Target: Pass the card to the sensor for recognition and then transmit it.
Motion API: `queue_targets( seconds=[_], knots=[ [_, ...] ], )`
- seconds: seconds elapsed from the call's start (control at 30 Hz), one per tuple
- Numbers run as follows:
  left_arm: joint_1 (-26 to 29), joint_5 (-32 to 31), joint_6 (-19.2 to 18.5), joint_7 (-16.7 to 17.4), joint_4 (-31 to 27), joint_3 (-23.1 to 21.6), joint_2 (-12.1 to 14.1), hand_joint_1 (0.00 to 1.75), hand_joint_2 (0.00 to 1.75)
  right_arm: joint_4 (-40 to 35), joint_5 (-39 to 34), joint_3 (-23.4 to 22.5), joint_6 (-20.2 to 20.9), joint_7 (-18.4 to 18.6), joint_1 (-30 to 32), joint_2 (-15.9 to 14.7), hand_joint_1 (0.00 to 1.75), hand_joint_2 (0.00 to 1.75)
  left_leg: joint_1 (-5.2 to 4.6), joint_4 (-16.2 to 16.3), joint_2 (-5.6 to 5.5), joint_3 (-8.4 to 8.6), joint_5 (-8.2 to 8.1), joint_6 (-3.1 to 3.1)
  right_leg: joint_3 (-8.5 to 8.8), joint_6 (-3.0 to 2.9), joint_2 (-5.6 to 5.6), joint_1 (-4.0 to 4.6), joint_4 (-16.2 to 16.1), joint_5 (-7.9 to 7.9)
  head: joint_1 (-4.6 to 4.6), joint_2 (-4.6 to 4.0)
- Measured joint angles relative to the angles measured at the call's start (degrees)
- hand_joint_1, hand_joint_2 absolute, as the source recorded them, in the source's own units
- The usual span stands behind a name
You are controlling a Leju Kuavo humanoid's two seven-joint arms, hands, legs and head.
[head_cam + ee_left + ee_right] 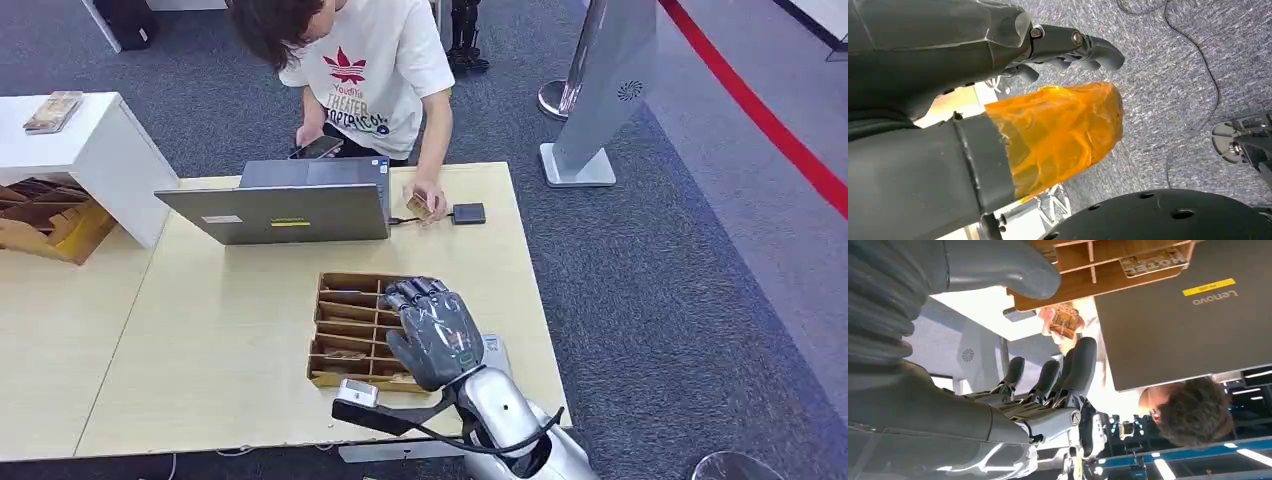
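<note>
A person across the table pinches a patterned card [420, 207] [1064, 320] just beside the small black sensor [468, 213], which is cabled to a grey laptop [290, 205] [1188, 315]. My right hand [432, 332] [1048, 385] hovers over the right side of a wooden slotted card tray [350, 330] [1088, 277], back upward, fingers slightly curled, holding nothing. Cards lie in tray slots. My left hand [1048, 120] hangs over the carpet, its thumb wrapped in orange tape, and holds nothing.
The person [370, 60] holds a phone [318, 148] in the other hand. A white cabinet [95, 145] and a cardboard box [45, 225] stand at the left. A grey sign stand [600, 100] is on the carpet to the right of the table [220, 340].
</note>
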Motion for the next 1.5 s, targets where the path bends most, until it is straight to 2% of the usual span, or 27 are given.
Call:
queue_targets(
  seconds=[0.13,0.17,0.33,0.4,0.47,0.53,0.63,0.77,0.87,1.0,1.1,1.17,1.2,1.37,1.4,1.5],
  knots=[
    [-0.10,-0.61,0.07,0.02,0.00,0.00,-0.02,0.00,0.00,0.72,0.35,0.00,0.44,0.20,-0.44,0.00,0.99,1.75,0.00,0.00,0.00,0.00,0.00,0.00,0.00,0.00,0.00,0.00,0.00,0.00,-0.02,0.00],
    [-0.11,-0.70,0.09,0.02,0.00,0.00,-0.04,0.00,0.00,0.88,0.46,-0.02,0.44,0.22,-0.50,0.00,1.15,1.75,0.00,0.00,0.00,0.00,0.00,0.00,0.00,0.00,0.00,0.00,0.00,0.00,0.00,0.00],
    [-0.12,-1.14,0.35,0.07,0.00,0.00,-0.09,0.00,0.00,1.75,0.96,-0.31,0.61,0.59,-0.72,0.00,1.15,1.75,0.00,0.00,0.00,0.00,0.00,0.00,0.00,0.00,0.00,0.00,0.00,0.00,0.00,0.00],
    [-0.14,-1.40,0.44,0.13,0.00,0.00,-0.09,0.00,0.00,2.04,1.01,-0.46,0.68,0.64,-0.81,0.00,0.84,1.75,0.00,0.00,0.00,0.00,0.00,0.00,0.00,0.00,0.00,0.00,0.00,0.00,0.00,0.00],
    [-0.14,-1.44,0.44,0.22,0.00,0.00,-0.15,0.00,0.00,2.30,1.12,-0.50,0.70,0.64,-0.97,0.00,0.79,1.75,0.00,0.00,0.00,0.00,0.00,0.00,0.00,0.00,0.00,0.00,0.00,0.00,0.00,0.00],
    [-0.14,-1.44,0.48,0.28,0.00,0.00,-0.17,0.00,0.00,2.56,1.14,-0.55,0.77,0.64,-1.13,0.02,0.65,1.75,0.00,0.00,0.00,0.00,0.00,0.00,0.00,0.00,0.00,0.00,0.00,0.00,0.00,0.00],
    [-0.13,-1.42,0.50,0.44,0.00,0.00,-0.22,0.00,0.00,2.97,1.14,-0.63,0.87,0.64,-1.29,0.04,0.59,1.75,0.00,0.00,0.00,0.00,0.00,0.00,0.00,0.00,0.00,0.00,0.00,0.00,0.00,0.00],
    [-0.13,-1.38,0.61,0.57,0.00,0.00,-0.24,0.00,0.00,3.52,1.07,-0.83,1.25,0.63,-1.31,0.20,0.30,1.75,0.00,0.00,0.00,0.00,0.00,0.00,0.00,0.00,0.00,0.00,0.00,0.00,0.00,0.00],
    [-0.12,-1.03,0.74,0.72,0.00,0.00,-0.24,0.00,0.00,4.09,0.64,-1.07,1.64,0.62,-1.32,0.57,0.30,1.75,0.00,0.00,0.00,0.00,0.00,0.00,0.00,0.00,0.00,0.01,0.00,0.00,-0.02,0.00],
    [-0.10,-0.85,0.85,1.07,0.00,0.00,-0.26,0.00,0.00,4.72,0.33,-1.29,1.73,0.59,-1.32,1.03,0.38,1.75,0.00,0.00,0.00,0.00,0.00,0.00,0.00,0.00,0.00,0.00,0.00,0.00,0.00,0.00],
    [-0.08,-0.57,0.85,1.22,0.00,0.00,-0.26,0.00,0.00,5.29,0.14,-1.44,1.86,0.53,-1.33,1.27,0.52,1.75,0.00,0.00,0.00,-0.01,0.00,0.00,0.00,0.00,0.00,0.00,0.00,0.00,0.00,0.00],
    [-0.06,-0.26,0.85,1.31,0.00,0.00,-0.28,0.00,0.00,5.70,0.09,-1.57,2.03,0.40,-1.34,1.51,0.56,1.75,0.00,0.00,0.00,-0.01,0.00,0.00,0.00,0.00,0.00,0.00,0.00,0.00,-0.02,0.00],
    [-0.05,0.02,0.85,1.31,0.00,0.00,-0.31,0.00,0.00,5.95,-0.02,-1.57,2.16,0.18,-1.37,1.66,0.70,1.75,0.00,0.00,0.00,-0.01,0.00,0.00,0.00,0.00,0.00,0.00,0.00,0.00,0.00,0.00],
    [0.07,1.07,0.83,1.31,0.00,0.00,-0.37,0.00,0.00,7.48,-0.61,-1.57,2.65,-0.41,-1.78,2.51,0.70,1.75,0.00,0.00,0.00,-0.01,0.00,0.00,0.00,0.00,0.00,0.01,0.00,0.00,0.00,0.00],
    [0.09,1.29,0.83,1.31,0.00,0.00,-0.39,0.00,0.00,7.80,-0.76,-1.57,2.65,-0.52,-1.88,2.71,0.61,1.75,0.00,0.00,0.00,-0.01,0.00,0.00,0.00,0.00,0.00,0.00,0.00,0.00,0.00,0.00],
    [0.20,1.86,0.85,1.31,0.00,0.00,-0.44,0.00,0.00,8.74,-1.13,-1.57,2.75,-0.89,-2.22,3.19,0.61,1.75,0.00,0.00,0.00,-0.01,0.00,0.00,0.00,0.00,0.00,0.00,0.00,0.00,0.00,0.00]
  ],
)
